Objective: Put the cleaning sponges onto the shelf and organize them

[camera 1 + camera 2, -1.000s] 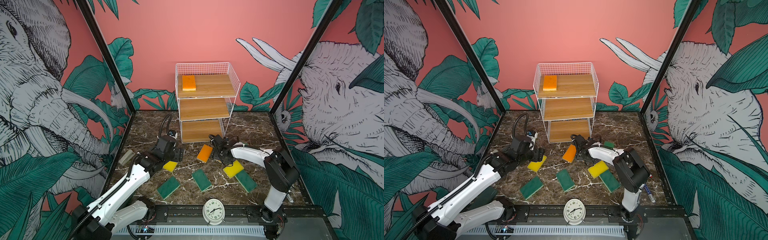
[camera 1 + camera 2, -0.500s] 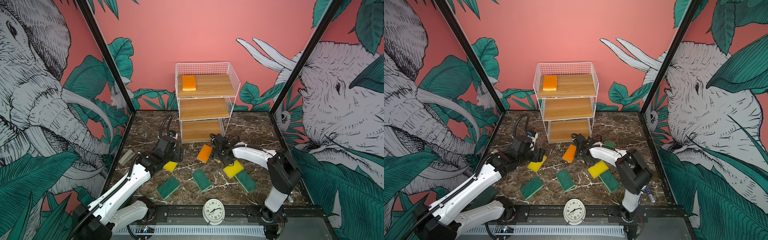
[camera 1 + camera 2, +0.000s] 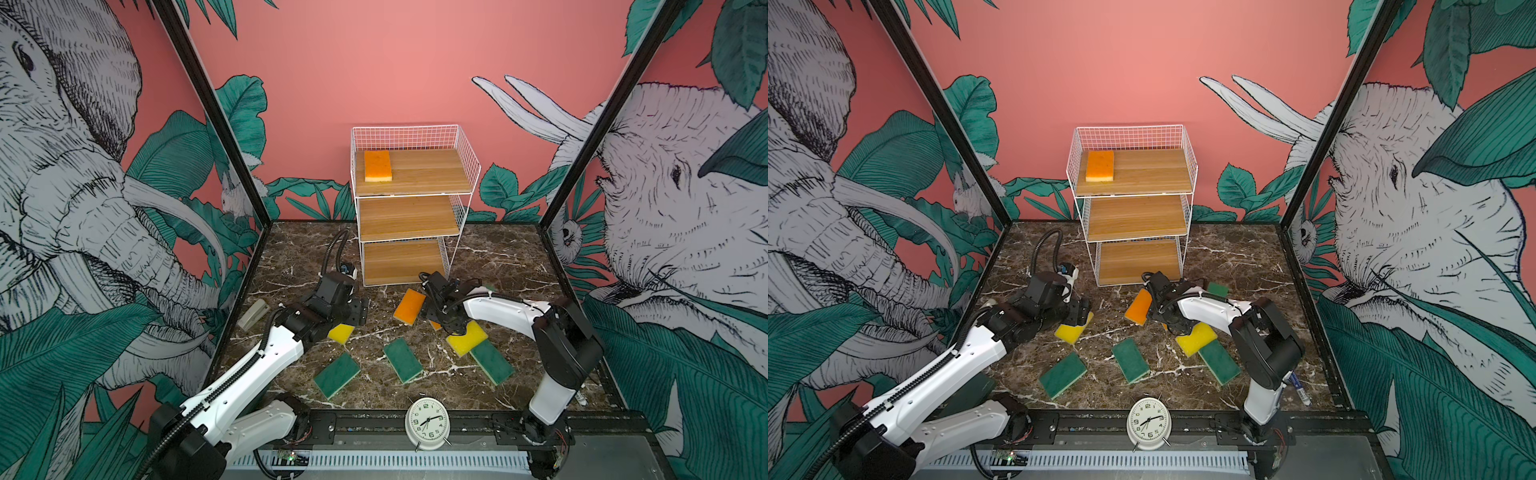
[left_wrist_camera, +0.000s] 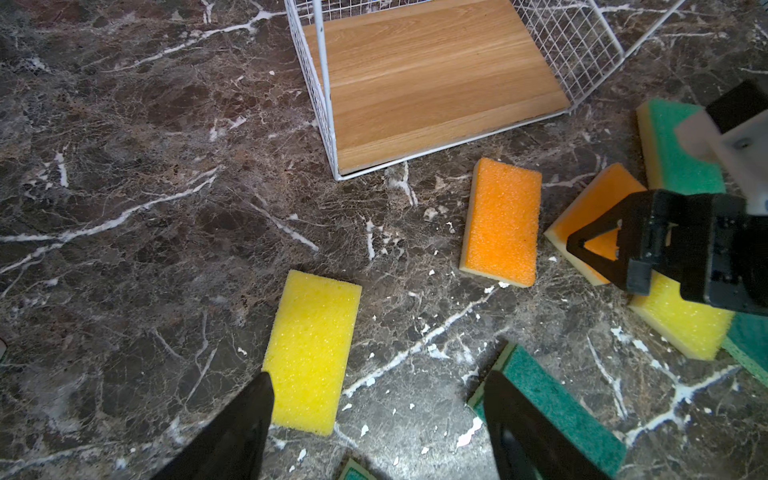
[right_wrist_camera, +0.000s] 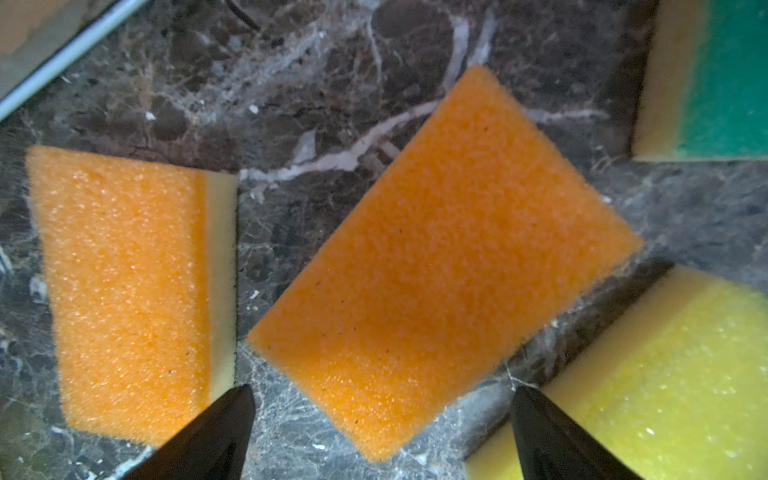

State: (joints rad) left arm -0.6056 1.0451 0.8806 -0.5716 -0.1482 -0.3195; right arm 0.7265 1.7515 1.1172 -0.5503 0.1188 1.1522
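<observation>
One orange sponge (image 3: 377, 165) lies flat on the top board of the shelf (image 3: 409, 216), on the left of the board in both top views. The two lower boards are bare. The other eight sponges are on the table (image 3: 291, 266) in front of the shelf: two orange, two yellow and four green. One green sponge (image 3: 1217, 289) is half hidden behind the right arm.

So the task is near its beginning, and the step in hand is, I judge, the pick of a second orange sponge (image 5: 440, 266). The right gripper (image 5: 382, 432) hangs just above it with jaws wide apart and holds nothing. This sponge lies diagonal to the jaws, with one corner between the fingertips. The next move probably calls for turning the wrist until the jaws face its long sides, then going down and closing.

The left gripper (image 4: 378, 415) is also open and empty, with one finger at the edge of a yellow sponge (image 4: 311, 353).
</observation>
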